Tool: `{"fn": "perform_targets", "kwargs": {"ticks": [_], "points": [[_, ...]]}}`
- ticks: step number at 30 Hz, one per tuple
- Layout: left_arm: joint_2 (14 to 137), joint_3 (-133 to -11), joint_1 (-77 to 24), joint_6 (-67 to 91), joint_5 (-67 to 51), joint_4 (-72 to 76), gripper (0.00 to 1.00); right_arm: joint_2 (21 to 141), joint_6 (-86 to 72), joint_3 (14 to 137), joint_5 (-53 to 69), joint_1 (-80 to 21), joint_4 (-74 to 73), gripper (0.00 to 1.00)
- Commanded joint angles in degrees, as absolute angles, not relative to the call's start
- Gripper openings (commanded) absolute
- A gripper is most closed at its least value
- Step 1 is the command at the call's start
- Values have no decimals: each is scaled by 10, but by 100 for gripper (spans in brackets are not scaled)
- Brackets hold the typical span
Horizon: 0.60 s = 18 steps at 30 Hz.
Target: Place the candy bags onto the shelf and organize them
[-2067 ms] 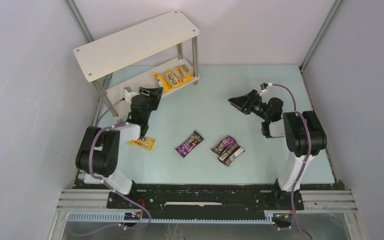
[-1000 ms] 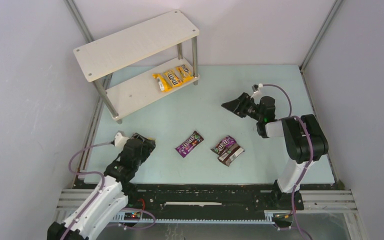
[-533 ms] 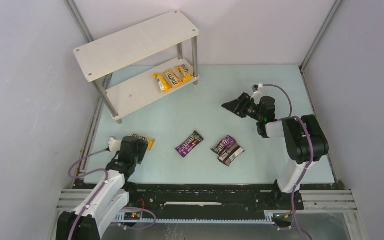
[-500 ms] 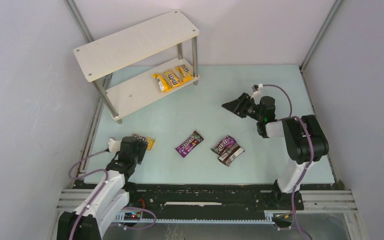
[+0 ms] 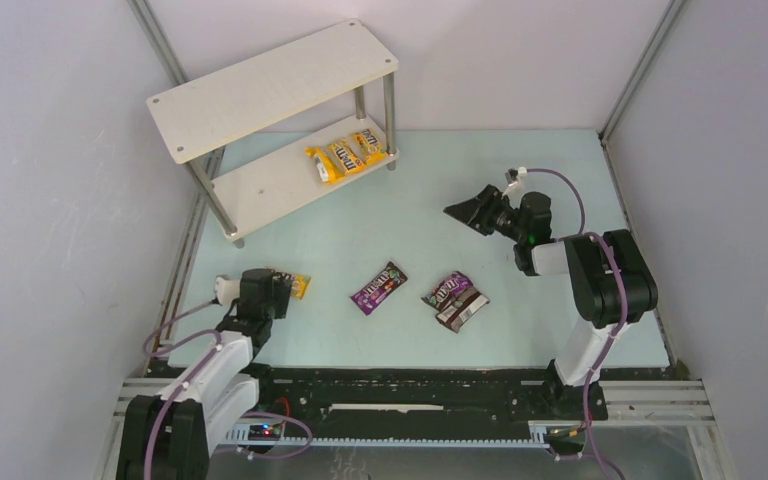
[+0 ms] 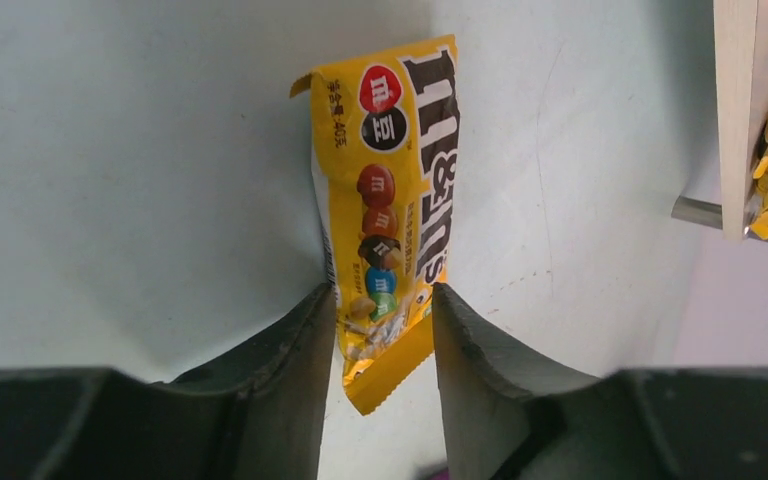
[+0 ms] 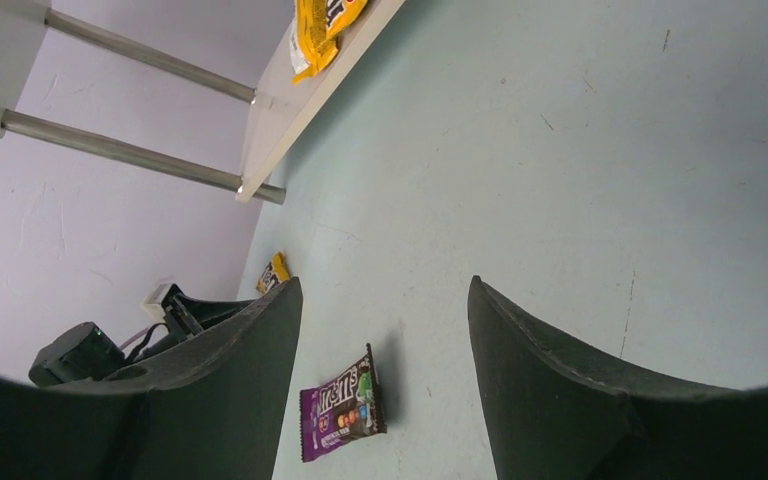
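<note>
Here, the left gripper (image 6: pixel 382 300) straddles the near end of a yellow glossy candy packet (image 6: pixel 390 200) lying flat by the left edge of the pale green table (image 5: pixel 410 200). Its dark fingers (image 6: pixel 290 345) sit close against the packet's long edges; whether they pinch it cannot be told. The right gripper (image 7: pixel 385 285) hangs over the table's right half, jaws wide apart and holding nothing. Three more yellow packets (image 5: pixel 345 155) lie at the right end of the lower board of the off-white two-tier shelf (image 5: pixel 260 90), which stands on silver legs in the far left corner. Two purple packets (image 5: pixel 378 288) and a dark brown packet (image 5: pixel 463 311) lie mid-table towards the near edge.
</note>
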State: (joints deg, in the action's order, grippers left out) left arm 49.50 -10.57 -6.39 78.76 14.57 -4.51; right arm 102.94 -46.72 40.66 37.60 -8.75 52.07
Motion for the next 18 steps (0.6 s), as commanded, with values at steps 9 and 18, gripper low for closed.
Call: {"fn": "perform_targets", "kwargs": {"ticks": [9,18], "points": [[512,-81,-53,788,158,-29,31,1020,-473,421,382,-84,553,71],[502,-89,-53,743,137,-9,5,1022,-477,421,383,-83,556,71]]}}
